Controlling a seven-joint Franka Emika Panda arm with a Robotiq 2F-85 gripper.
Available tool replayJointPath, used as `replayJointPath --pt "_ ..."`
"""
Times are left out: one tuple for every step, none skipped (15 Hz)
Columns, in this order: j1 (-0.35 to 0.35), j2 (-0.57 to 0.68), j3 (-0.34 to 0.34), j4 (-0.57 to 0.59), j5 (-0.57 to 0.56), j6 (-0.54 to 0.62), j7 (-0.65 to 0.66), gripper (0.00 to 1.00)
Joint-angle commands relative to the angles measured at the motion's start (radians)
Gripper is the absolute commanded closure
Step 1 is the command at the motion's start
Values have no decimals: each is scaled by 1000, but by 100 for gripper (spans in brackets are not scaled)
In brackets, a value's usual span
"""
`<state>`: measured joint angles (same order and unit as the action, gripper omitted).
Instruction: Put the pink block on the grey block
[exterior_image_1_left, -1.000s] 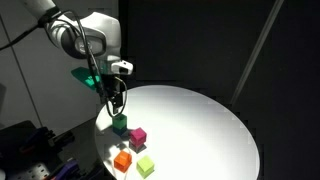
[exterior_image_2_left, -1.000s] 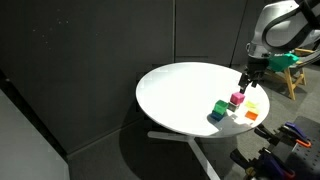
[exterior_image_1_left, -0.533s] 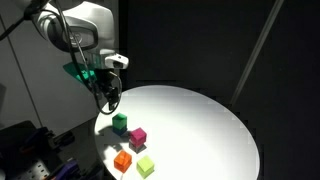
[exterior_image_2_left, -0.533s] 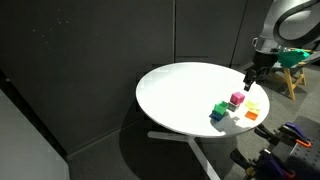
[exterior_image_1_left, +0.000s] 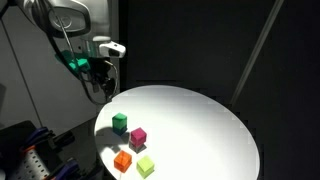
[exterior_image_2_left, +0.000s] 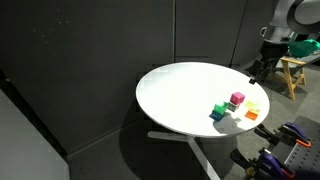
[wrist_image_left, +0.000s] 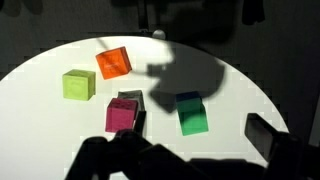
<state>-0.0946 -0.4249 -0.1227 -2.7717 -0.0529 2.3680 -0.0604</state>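
place: lab | cues: dark panel walls (exterior_image_2_left: 90, 60), round white table (exterior_image_2_left: 180, 85)

Counting from above: one round white table (exterior_image_1_left: 205, 125), just the one. Now the cubes on it. Orange cube (wrist_image_left: 113, 62): one. Yellow-green cube (wrist_image_left: 78, 85): one. Green cube (wrist_image_left: 192, 113): one. Pink cube (wrist_image_left: 122, 116): one. That makes four bright cubes, one of each colour, and both exterior views give me the same four. Then a fifth: one grey cube (wrist_image_left: 130, 98), with only a strip of it showing against the pink one in the wrist view. So six cubes that I can make out. The green one has a dark base in an exterior view; that is another cube, a blue one.
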Motion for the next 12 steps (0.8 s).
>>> replayJointPath --pt "-23 -78 4 -2 -1 -66 5 0" --pt "-26 -92 2 -2 1 -79 3 0" --pt "-29 -104 2 -2 1 -92 3 0" --pt "-33 -115 3 -2 0 -106 5 0" --pt "-35 -125 2 -2 1 -119 4 0" --pt "-38 -133 4 -1 -1 -130 8 0" --pt "-40 -138 5 -1 -3 -138 9 0" --pt "-41 -143 5 -1 -3 -146 9 0" --pt "-43 -146 5 -1 -4 -151 8 0" --pt "-35 -118 3 1 2 -122 -1 0" --pt "-35 -122 3 1 2 -127 -1 0" --pt "-36 -124 2 1 2 -129 -1 0"
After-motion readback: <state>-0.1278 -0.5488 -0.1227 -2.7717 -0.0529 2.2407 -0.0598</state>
